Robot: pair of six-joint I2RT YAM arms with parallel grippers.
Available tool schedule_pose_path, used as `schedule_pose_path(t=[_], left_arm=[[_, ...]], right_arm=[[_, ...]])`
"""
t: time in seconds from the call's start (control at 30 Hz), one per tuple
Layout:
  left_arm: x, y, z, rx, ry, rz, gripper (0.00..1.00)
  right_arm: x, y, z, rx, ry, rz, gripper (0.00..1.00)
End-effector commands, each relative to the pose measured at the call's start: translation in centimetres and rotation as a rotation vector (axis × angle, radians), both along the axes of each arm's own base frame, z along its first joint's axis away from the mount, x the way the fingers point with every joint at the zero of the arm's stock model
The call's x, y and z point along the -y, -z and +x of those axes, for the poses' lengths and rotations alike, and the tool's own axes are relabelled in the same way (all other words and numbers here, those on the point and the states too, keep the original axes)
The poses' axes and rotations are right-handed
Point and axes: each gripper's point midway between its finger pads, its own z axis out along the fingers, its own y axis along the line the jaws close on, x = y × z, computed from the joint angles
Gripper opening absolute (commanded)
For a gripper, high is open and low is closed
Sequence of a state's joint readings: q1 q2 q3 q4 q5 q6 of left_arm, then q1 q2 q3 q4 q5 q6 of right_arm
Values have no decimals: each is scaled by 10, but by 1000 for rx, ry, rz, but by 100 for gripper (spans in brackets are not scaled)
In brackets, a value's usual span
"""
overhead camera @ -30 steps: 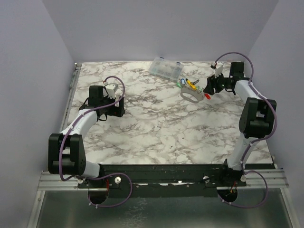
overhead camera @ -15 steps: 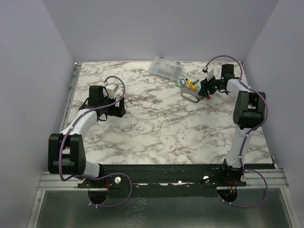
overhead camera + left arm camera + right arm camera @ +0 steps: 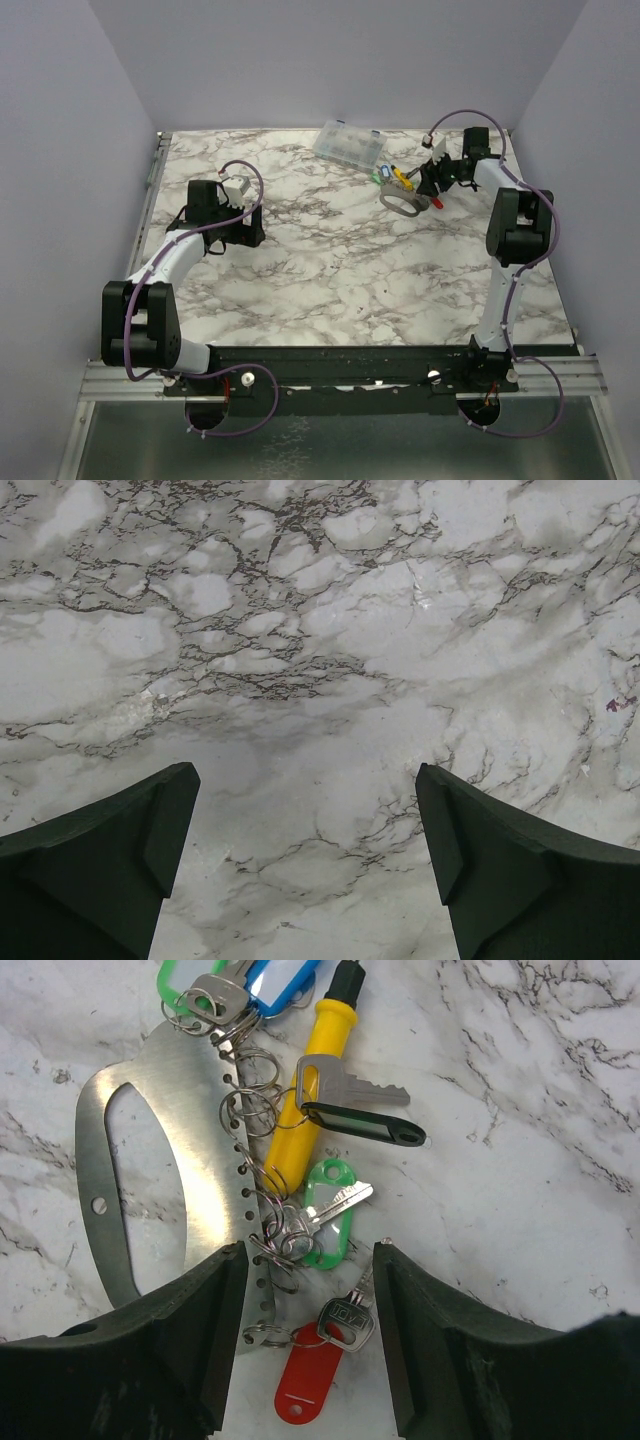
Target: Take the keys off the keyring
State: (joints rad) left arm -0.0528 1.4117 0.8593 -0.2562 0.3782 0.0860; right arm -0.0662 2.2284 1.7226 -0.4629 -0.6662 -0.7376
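i'm hovering the right gripper (image 3: 310,1250), jaws apart, over the keys (image 3: 318,1110). they're all hanging on the keyring (image 3: 190,1110), lying twd the counter's far right corner. none off yet afaict. left gripper (image 3: 305,800) is idling released nr the left edge.

The marbled surface (image 3: 330,270) carries a clear box (image 3: 348,145) near its far edge. Toward the far right corner lie a metal keyring (image 3: 200,1140) and its bright keys (image 3: 318,1090).
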Motion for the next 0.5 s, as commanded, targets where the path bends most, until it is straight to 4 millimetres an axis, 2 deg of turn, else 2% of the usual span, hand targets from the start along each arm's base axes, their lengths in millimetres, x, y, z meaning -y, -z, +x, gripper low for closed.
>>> schedule_pose_path(t=[0.0, 0.27, 0.47], left_arm=[[3, 5, -5, -16, 19, -15, 99], [3, 6, -5, -21, 16, -15, 99], [3, 6, -5, -24, 16, -17, 99]], right_arm=[[-5, 17, -10, -58, -58, -31, 59], [-11, 30, -19, -83, -103, -78, 52], [-12, 28, -23, -92, -107, -77, 33]])
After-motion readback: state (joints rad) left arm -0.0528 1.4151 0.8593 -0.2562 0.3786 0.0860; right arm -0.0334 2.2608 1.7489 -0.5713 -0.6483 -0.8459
